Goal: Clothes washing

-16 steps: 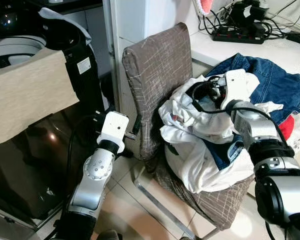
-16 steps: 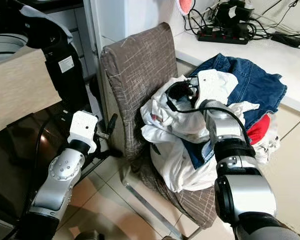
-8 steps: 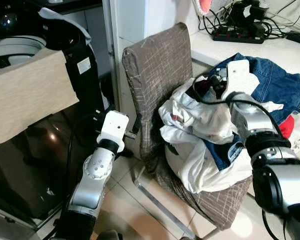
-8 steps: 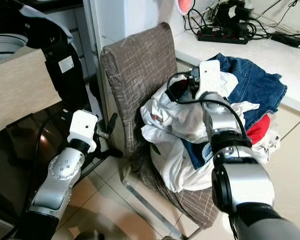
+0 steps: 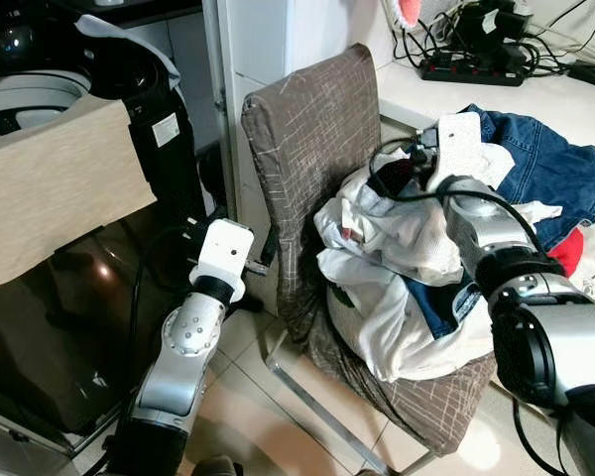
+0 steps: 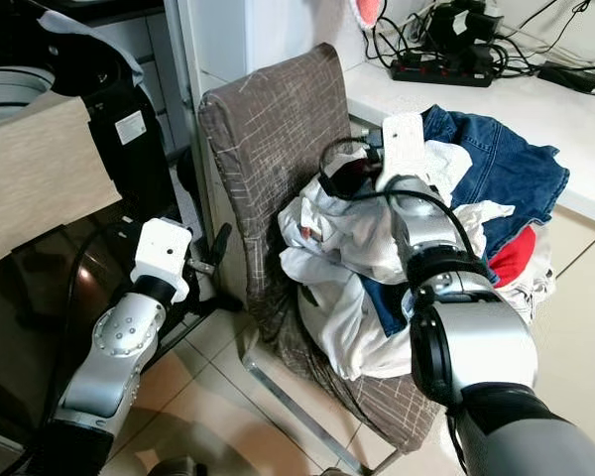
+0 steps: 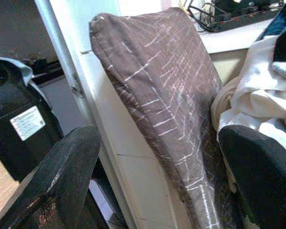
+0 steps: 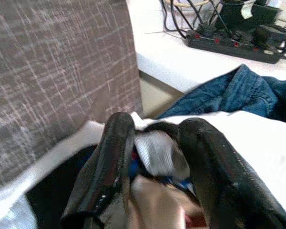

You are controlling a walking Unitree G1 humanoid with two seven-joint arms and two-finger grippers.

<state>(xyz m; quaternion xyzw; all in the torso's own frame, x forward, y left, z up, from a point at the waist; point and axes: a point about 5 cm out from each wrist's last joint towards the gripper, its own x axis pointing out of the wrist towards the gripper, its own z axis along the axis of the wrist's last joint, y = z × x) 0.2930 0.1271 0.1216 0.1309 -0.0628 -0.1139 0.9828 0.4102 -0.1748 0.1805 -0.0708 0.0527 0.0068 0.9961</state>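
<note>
A pile of clothes lies on the brown chair (image 5: 312, 129): white garments (image 5: 397, 248), blue jeans (image 5: 555, 164) and a red piece (image 5: 571, 250). My right gripper (image 5: 405, 171) is at the top of the pile by the chair back. In the right wrist view it (image 8: 155, 143) is shut on a bunched light garment (image 8: 155, 152). My left gripper (image 5: 265, 260) hangs low beside the chair's left side, open and holding nothing; its wrist view shows the fingers (image 7: 62, 176) wide apart facing the chair back (image 7: 167, 81). The washing machine (image 5: 35, 89) stands at the left.
A beige board covers the washing machine's front. A white ledge (image 5: 535, 99) behind the chair carries a power strip (image 5: 471, 71) with tangled cables. A white wall corner (image 5: 253, 40) stands between machine and chair. Tiled floor (image 5: 248, 416) lies below.
My right gripper has risen a little and shifted left toward the chair back, keeping hold of the garment. The left arm has stayed in place.
</note>
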